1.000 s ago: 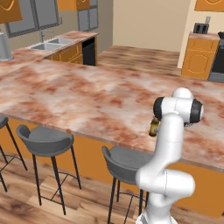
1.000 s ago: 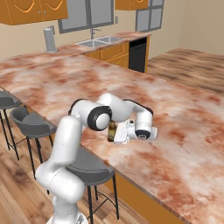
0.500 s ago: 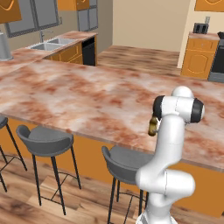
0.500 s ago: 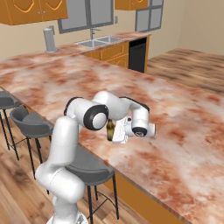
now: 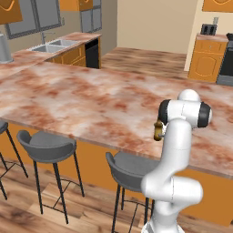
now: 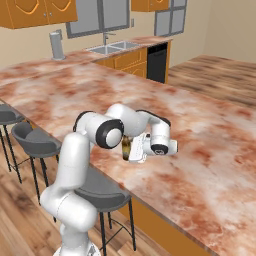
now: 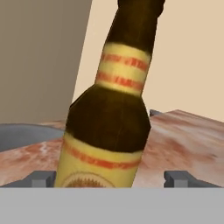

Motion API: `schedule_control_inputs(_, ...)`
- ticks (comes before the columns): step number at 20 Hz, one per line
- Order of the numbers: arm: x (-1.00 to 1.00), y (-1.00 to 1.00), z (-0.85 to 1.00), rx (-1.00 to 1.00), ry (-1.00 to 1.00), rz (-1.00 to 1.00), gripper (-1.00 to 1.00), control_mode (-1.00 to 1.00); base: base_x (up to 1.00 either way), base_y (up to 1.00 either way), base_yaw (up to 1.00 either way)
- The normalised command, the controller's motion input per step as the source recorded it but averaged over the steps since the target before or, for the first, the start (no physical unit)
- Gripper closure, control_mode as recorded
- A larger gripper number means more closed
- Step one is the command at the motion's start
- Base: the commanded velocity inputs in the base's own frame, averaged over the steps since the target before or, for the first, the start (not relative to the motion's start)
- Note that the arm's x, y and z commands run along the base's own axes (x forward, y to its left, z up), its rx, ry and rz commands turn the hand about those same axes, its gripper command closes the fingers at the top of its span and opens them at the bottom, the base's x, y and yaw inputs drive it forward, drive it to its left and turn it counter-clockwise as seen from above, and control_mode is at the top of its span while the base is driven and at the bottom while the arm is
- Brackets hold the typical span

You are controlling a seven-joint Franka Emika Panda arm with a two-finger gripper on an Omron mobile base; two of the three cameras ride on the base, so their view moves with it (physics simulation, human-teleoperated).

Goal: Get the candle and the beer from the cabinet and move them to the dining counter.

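The beer [image 7: 111,122], a brown bottle with a tan, red-striped label, stands close in front of the hand camera, leaning a little in that view. It rests on the marbled dining counter [image 5: 91,95] near the front edge, and shows small beside the arm [image 5: 158,130] [image 6: 125,147]. My gripper [image 6: 134,151] is level with the bottle's body. Its jaws are open, and the fingertips [image 7: 41,177] stand wide on either side, clear of the glass. The candle is out of view.
Grey stools [image 5: 48,145] [image 5: 132,169] stand under the counter's front edge. Beyond the counter are a sink [image 6: 112,47], a grey canister [image 6: 56,44], a black dishwasher [image 5: 92,52] and orange wall cabinets [image 6: 30,12]. Wood floor lies to the right.
The jaws have spread wide and let go of the beer, which now stands on the counter between them. The hand has shifted slightly.
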Motion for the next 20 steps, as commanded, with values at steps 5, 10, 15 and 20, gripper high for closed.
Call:
schedule_control_inputs(5, 0.00, -0.07, -0.04, 0.00, 0.00, 0.00, -1.00, -1.00, 0.00, 0.00, 0.00)
schedule_control_inputs(10, 0.02, -0.16, -0.01, 0.00, 0.00, 0.00, -1.00, -1.00, 0.00, 0.00, 0.00)
schedule_control_inputs(15, 0.01, -0.07, 0.00, 0.00, 0.00, 0.00, -1.00, -1.00, 0.00, 0.00, 0.00)
schedule_control_inputs(20, -0.10, -0.27, 0.03, 0.00, 0.01, -0.01, -1.00, -1.00, 0.00, 0.00, 0.00)
